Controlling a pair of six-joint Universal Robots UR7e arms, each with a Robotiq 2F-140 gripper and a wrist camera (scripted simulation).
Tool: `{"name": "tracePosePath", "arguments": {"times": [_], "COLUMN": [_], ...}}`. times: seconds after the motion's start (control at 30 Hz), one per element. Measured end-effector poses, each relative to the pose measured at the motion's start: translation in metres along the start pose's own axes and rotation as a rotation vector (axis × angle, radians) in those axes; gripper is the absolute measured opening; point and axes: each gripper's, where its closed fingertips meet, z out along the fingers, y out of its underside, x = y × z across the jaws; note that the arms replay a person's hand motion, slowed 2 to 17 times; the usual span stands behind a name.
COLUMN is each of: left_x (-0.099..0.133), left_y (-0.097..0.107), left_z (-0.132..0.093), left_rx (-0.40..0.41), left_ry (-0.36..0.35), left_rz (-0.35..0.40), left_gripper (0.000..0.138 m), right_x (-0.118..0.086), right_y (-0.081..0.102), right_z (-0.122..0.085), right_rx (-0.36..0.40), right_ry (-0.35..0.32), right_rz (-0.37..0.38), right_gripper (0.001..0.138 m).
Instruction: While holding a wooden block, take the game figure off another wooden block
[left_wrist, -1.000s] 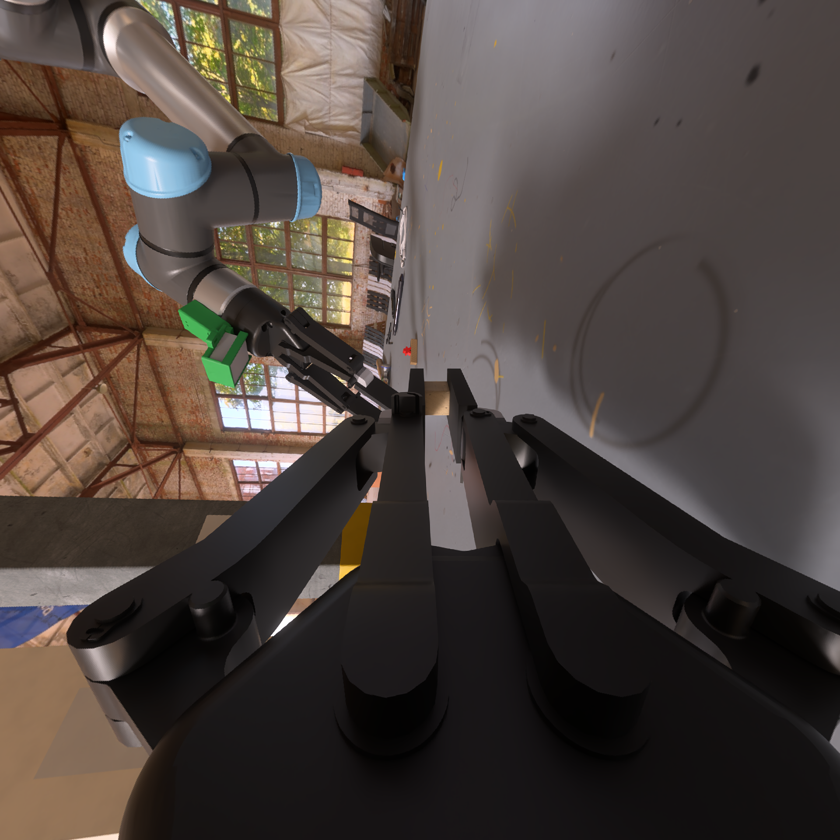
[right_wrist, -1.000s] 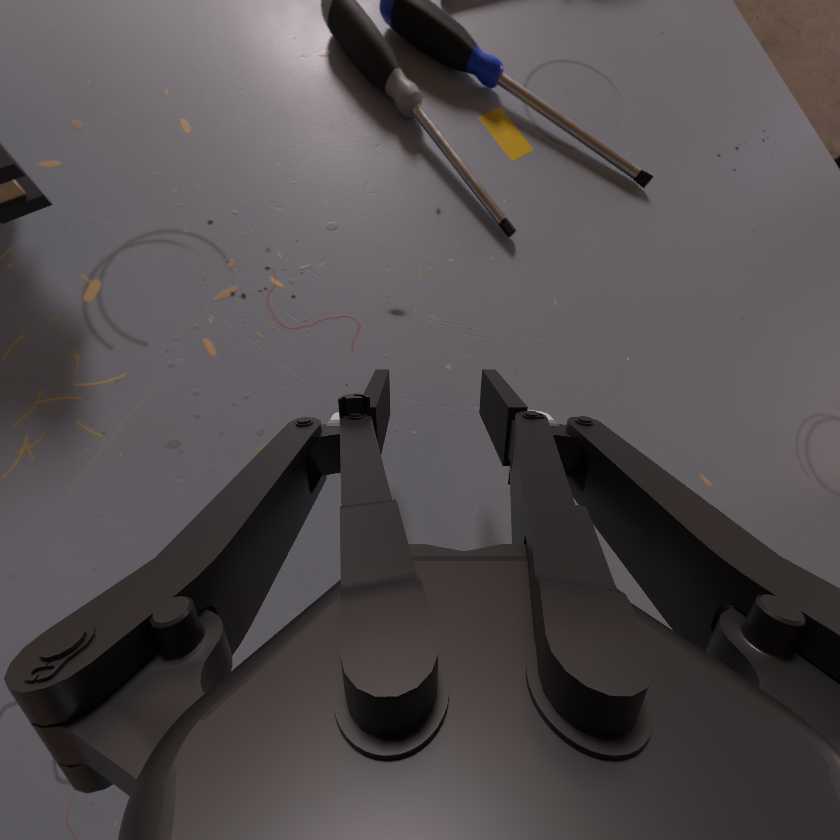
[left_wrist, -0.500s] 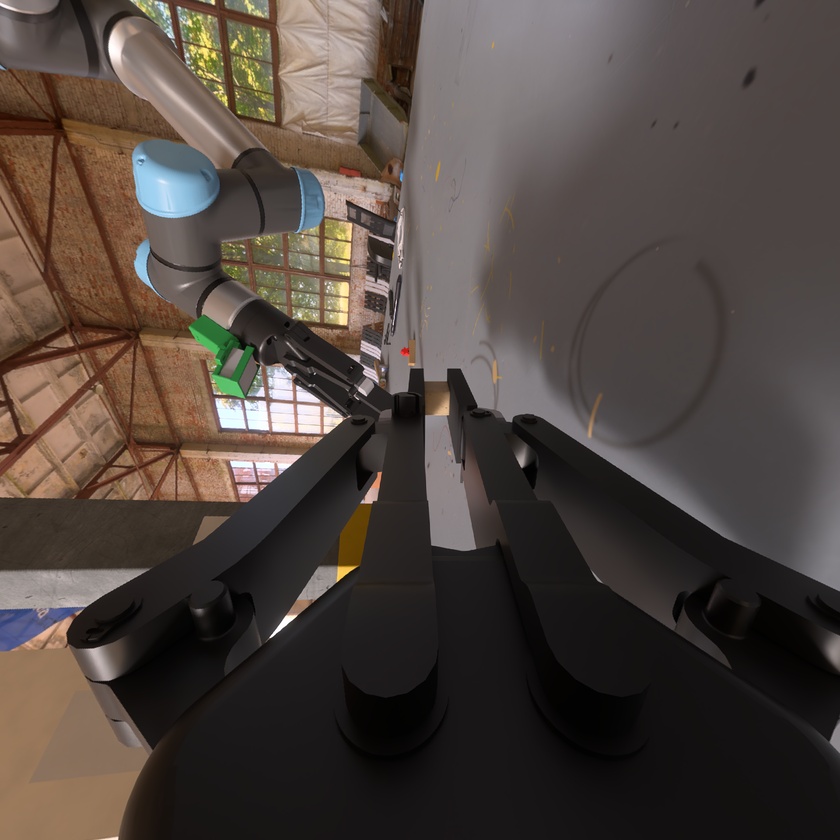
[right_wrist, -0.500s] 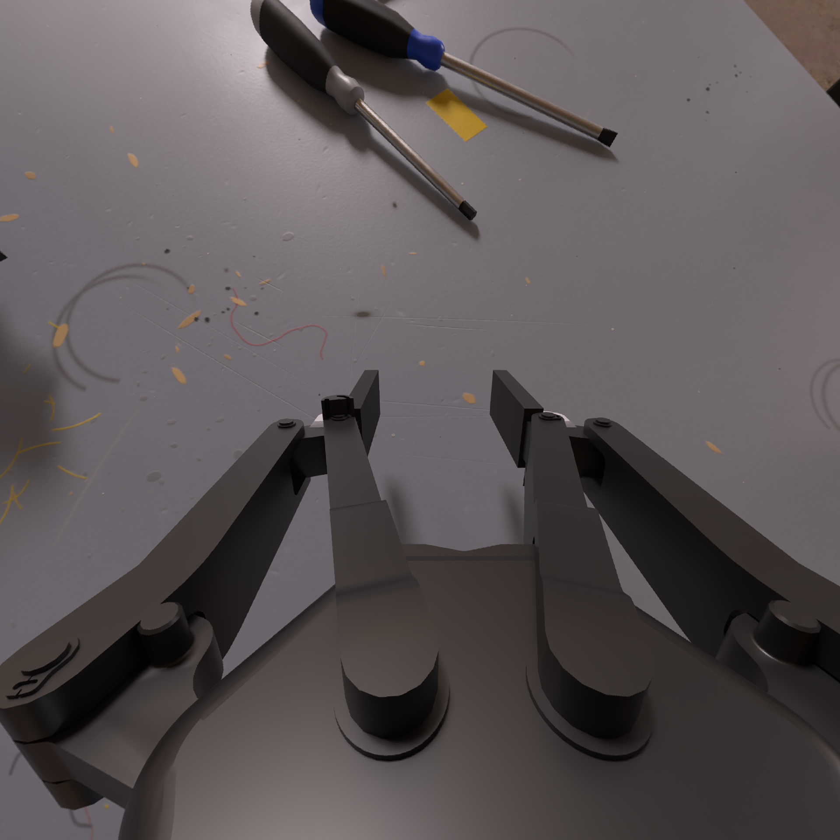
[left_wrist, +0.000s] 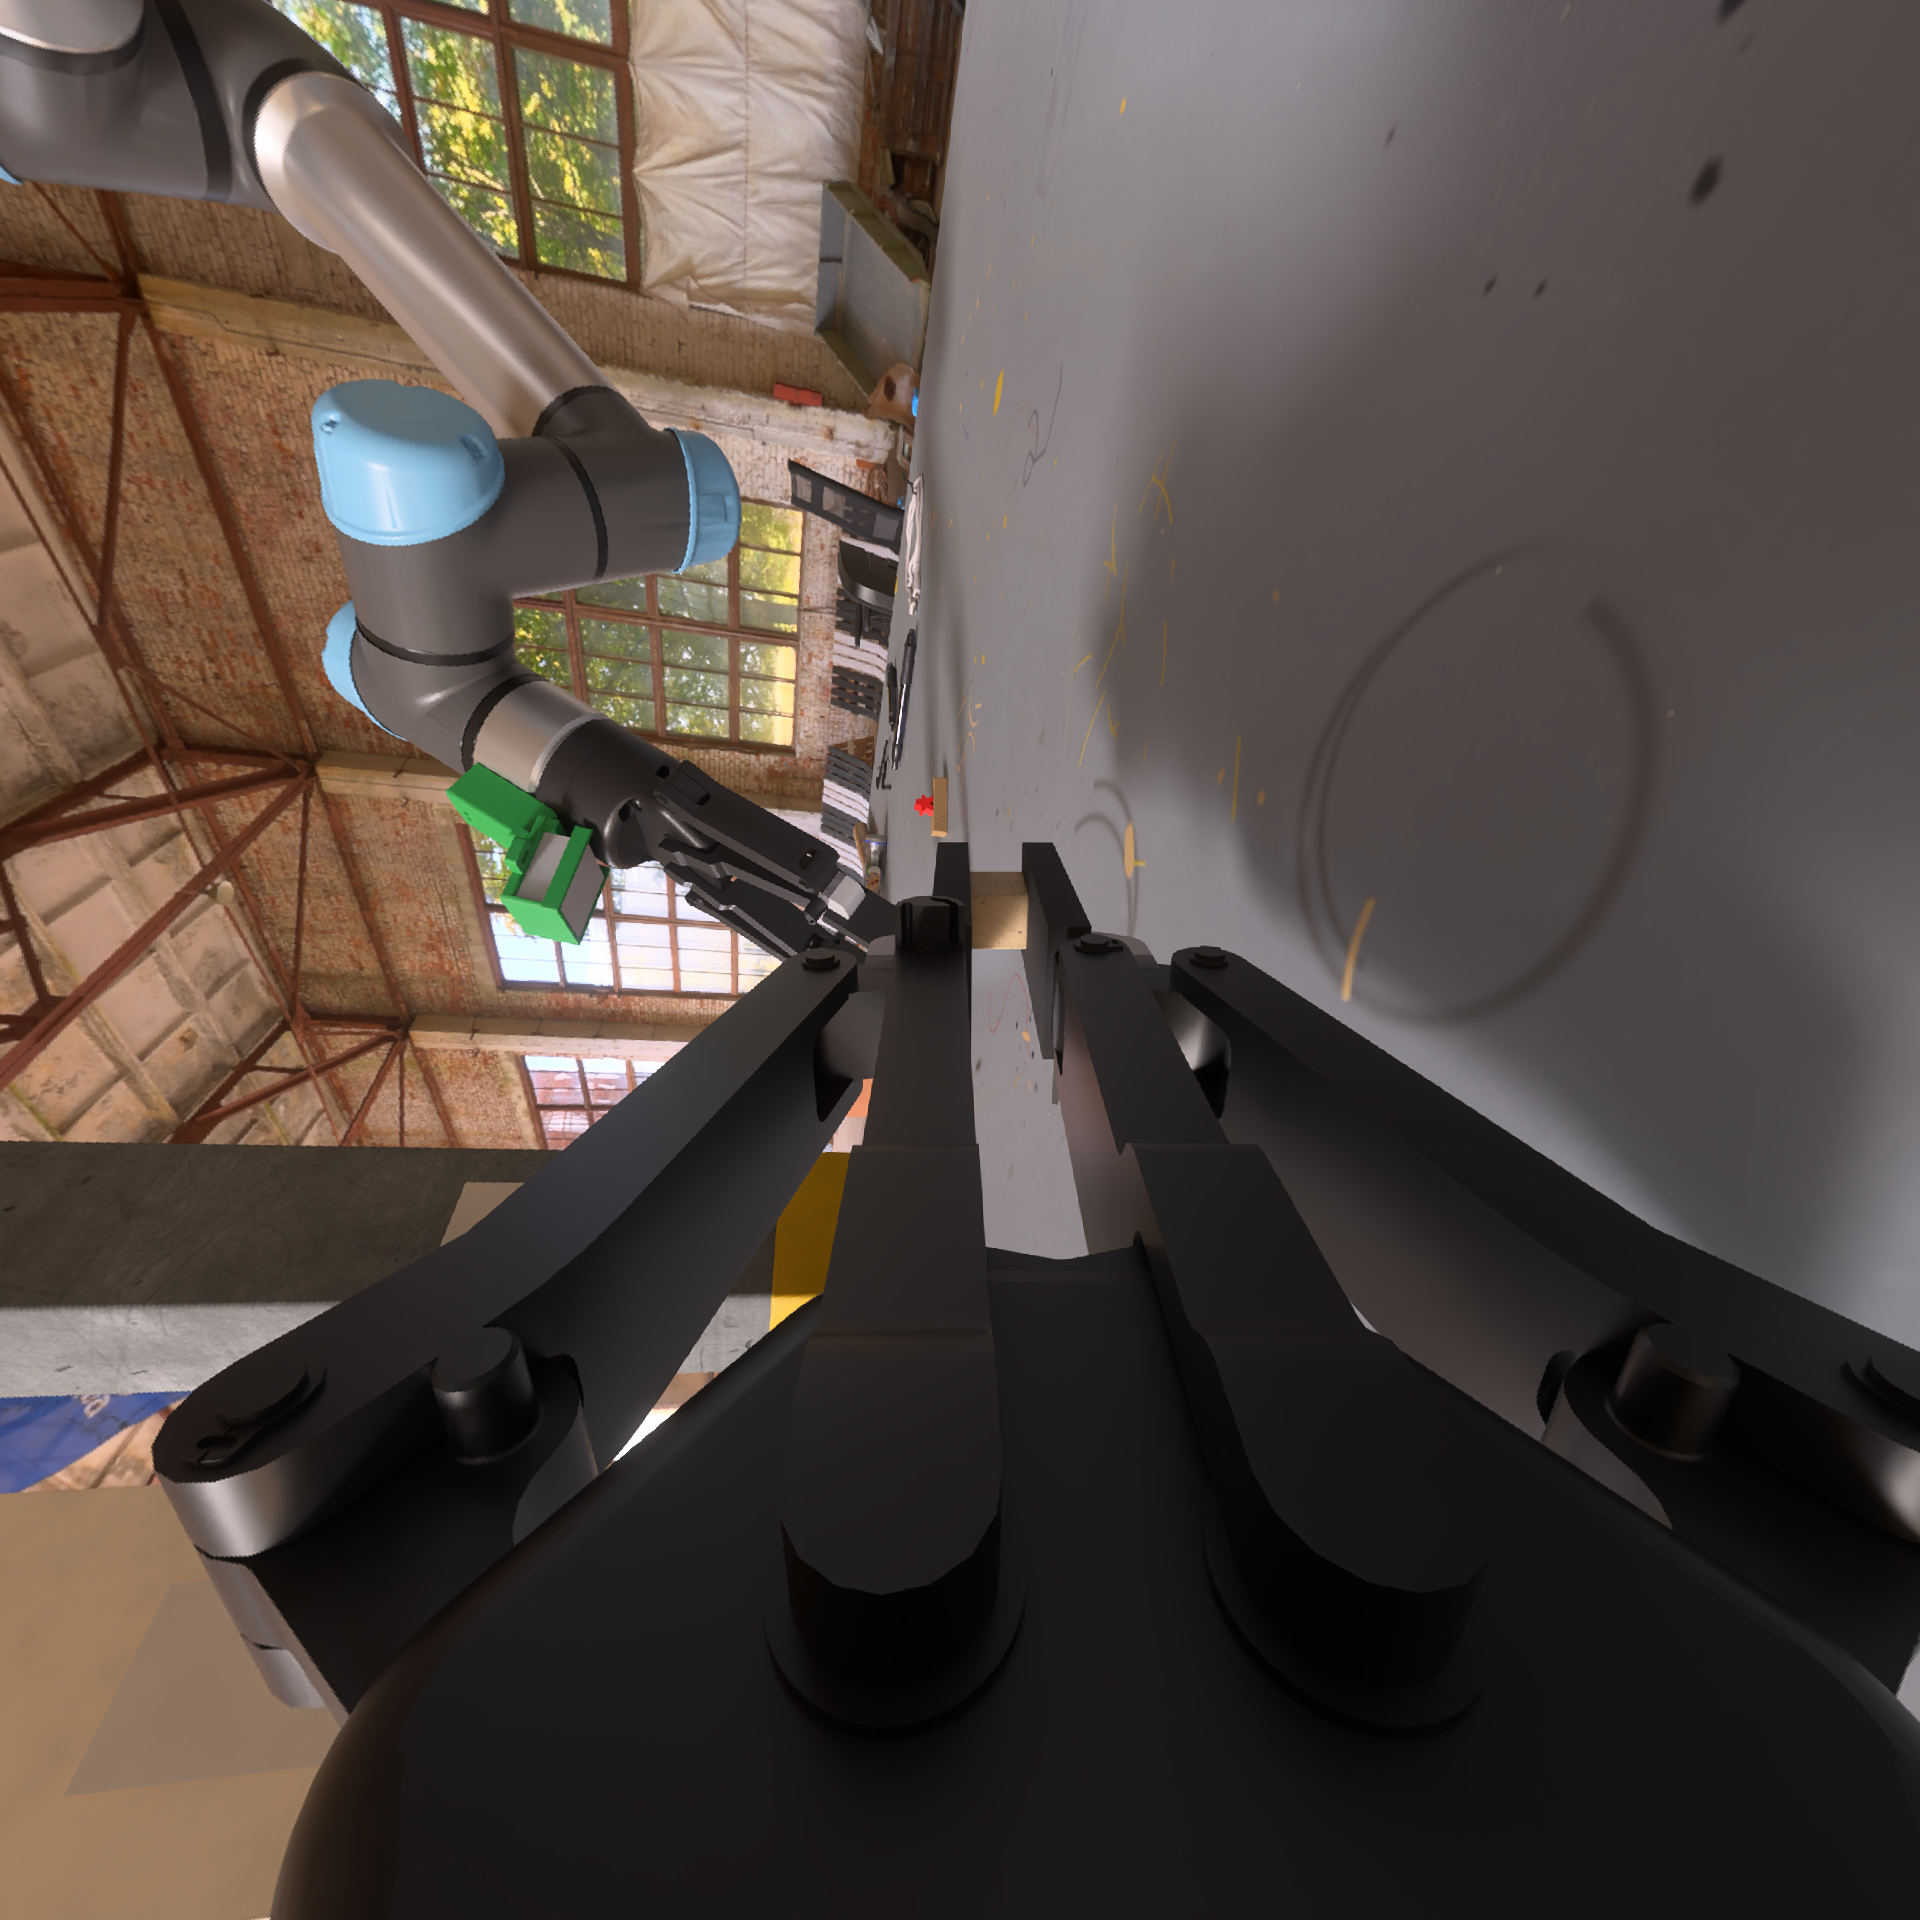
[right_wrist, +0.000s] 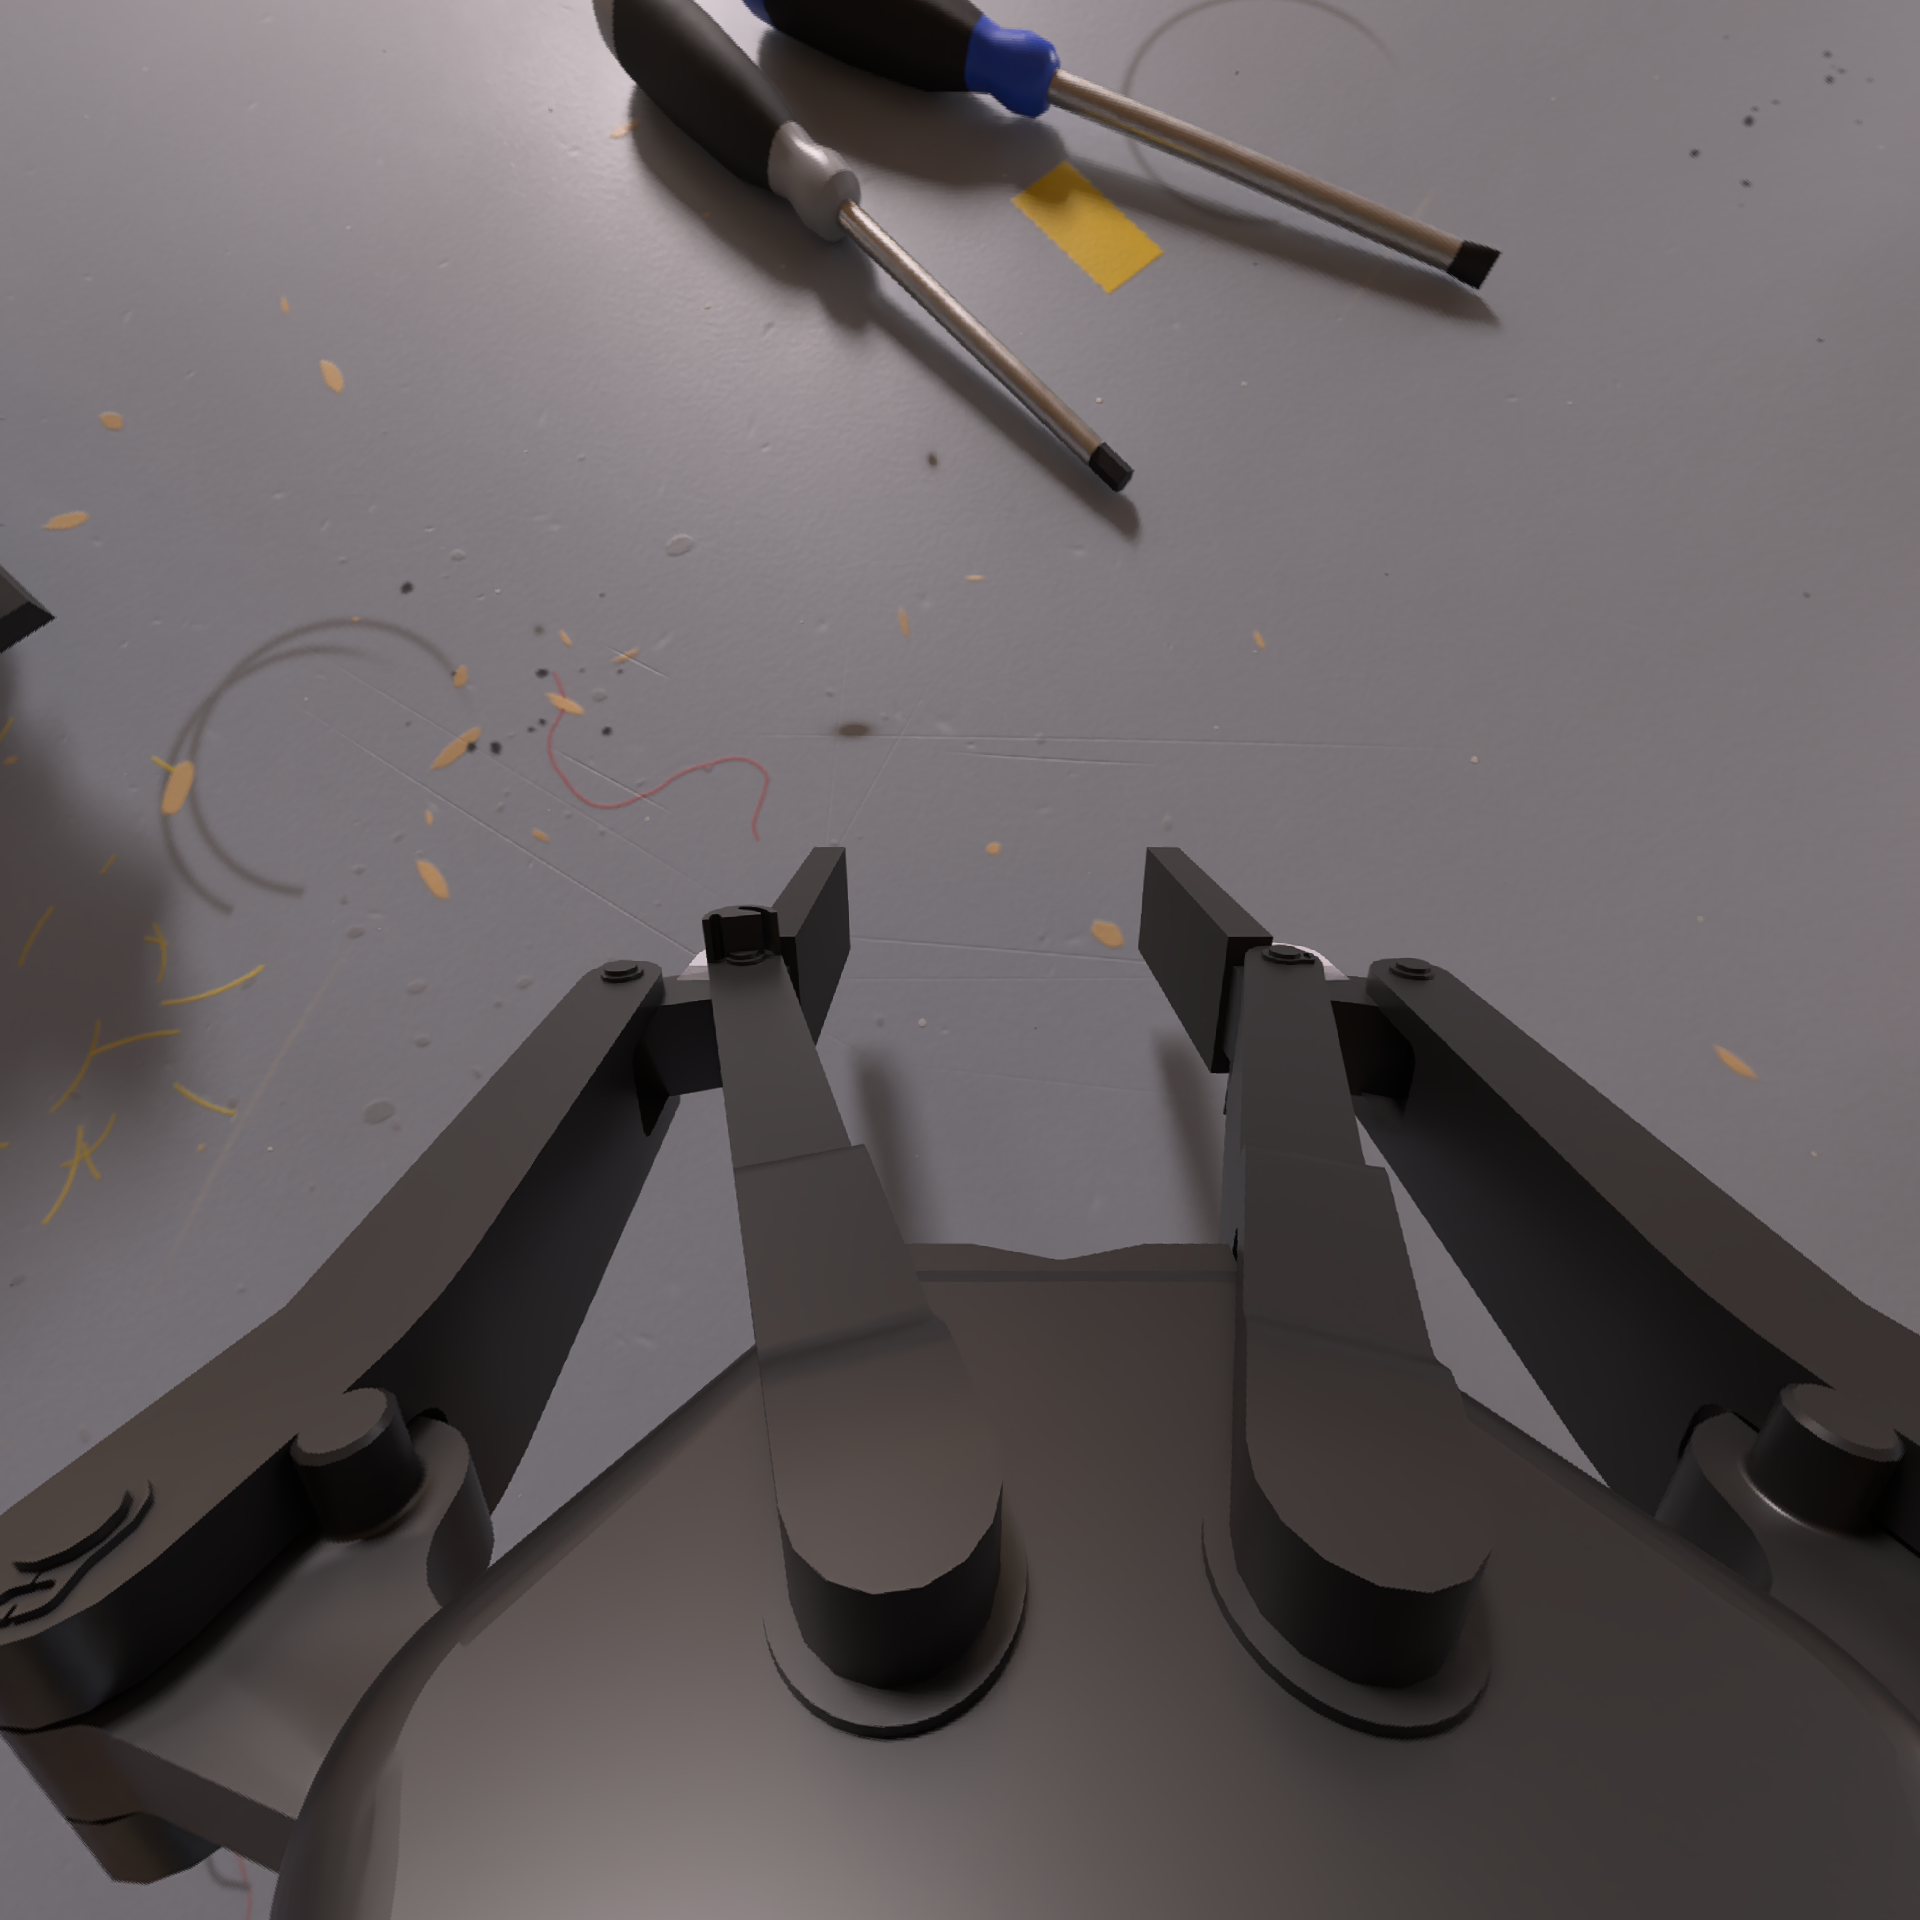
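Two wooden blocks counted in the left wrist view: one pale block (left_wrist: 997, 912) clamped between the fingers of the left end effector (left_wrist: 995, 904), held off the grey counter (left_wrist: 1455, 416); a second, smaller-looking wooden block (left_wrist: 940, 808) far off on the counter, with one red game figure (left_wrist: 923, 804) touching its side (too small to make out more). One right end effector (left_wrist: 831, 914) at the end of a grey arm with blue caps, close by the left fingertips, carrying one green camera housing (left_wrist: 540, 862).

In the right wrist view, right end effector (right_wrist: 995, 914) with fingers spread apart, nothing between them, hovering over bare counter (right_wrist: 1455, 727). Two screwdrivers lying beyond it: one with black-and-grey handle (right_wrist: 748, 125), one with black-and-blue handle (right_wrist: 935, 52), shafts both pointing right. One yellow tape strip (right_wrist: 1086, 237) between the two shafts. One thin red thread (right_wrist: 665, 779) on the counter just ahead of the left finger, amid scattered wood shavings.
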Motion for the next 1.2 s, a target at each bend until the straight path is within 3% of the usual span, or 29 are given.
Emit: {"name": "tracePosePath", "arguments": {"times": [0.43,0.63,0.87,1.2], "left_x": [0.0,0.0,-0.001,0.0], "left_y": [0.0,0.0,0.0,-0.001], "left_z": [0.0,0.0,-0.001,0.0], "left_rx": [-0.001,-0.001,0.001,0.004], "left_ry": [0.0,0.0,-0.001,0.003], "left_rz": [0.0,-0.001,-0.002,-0.005], "left_gripper": [0.014,0.014,0.014,0.014], "right_x": [-0.033,-0.026,-0.005,0.003], "right_y": [-0.012,-0.011,-0.009,-0.001], "right_z": [0.008,0.006,-0.001,-0.004], "right_rx": [0.043,0.036,0.036,0.037], "right_ry": [-0.141,-0.082,0.016,0.007], "right_rz": [-0.142,-0.165,-0.118,-0.042], "right_gripper": [0.092,0.094,0.097,0.103]}}
